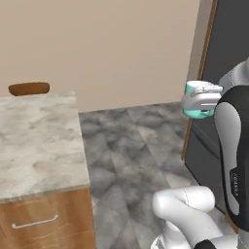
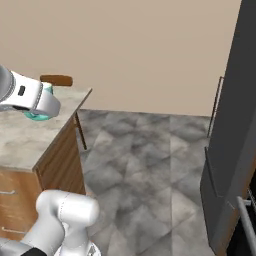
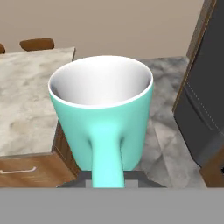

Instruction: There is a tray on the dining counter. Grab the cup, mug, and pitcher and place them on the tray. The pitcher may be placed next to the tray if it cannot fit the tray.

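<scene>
Mug (image 3: 103,113) held up in the air by the fingers (image 3: 107,177), off to the side of the counter.

Teal mug w/ white inside sits upright in the hand view, handle facing the camera and running down to the fingers, which are narrowed onto it; the fingers themselves are mostly hidden behind the handle. In the left base view the mug (image 1: 197,99) shows at the end of the white arm, over grey tiled floor (image 1: 136,146), near a dark tall cabinet (image 1: 228,44) at right. In the right base view the mug (image 2: 40,112) peeks out behind the white wrist, seen against the counter (image 2: 30,135) top. Marble-look counter top, wooden base w/ drawer handle (image 1: 34,223); a wooden chair back (image 1: 29,88) shows behind it. Beige wall (image 1: 121,44) at back.
</scene>
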